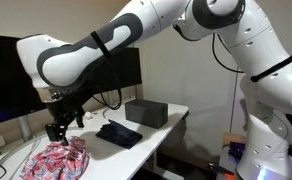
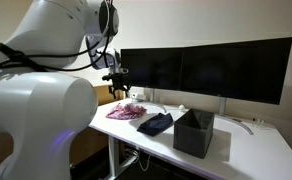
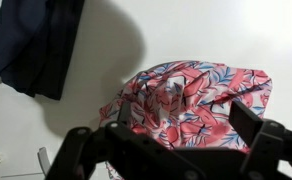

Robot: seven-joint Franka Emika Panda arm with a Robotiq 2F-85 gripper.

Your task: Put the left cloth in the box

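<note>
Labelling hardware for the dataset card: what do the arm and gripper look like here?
Arm: glossy white rounded shells with black bands at the joints, and a black cable looping beside the upper links. Gripper: black, with two blocky fingers. No readable markings.

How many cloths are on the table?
2. A floral red cloth lies below the hand; a dark blue cloth lies between it and the black box. More could be hidden inside the box.
</note>
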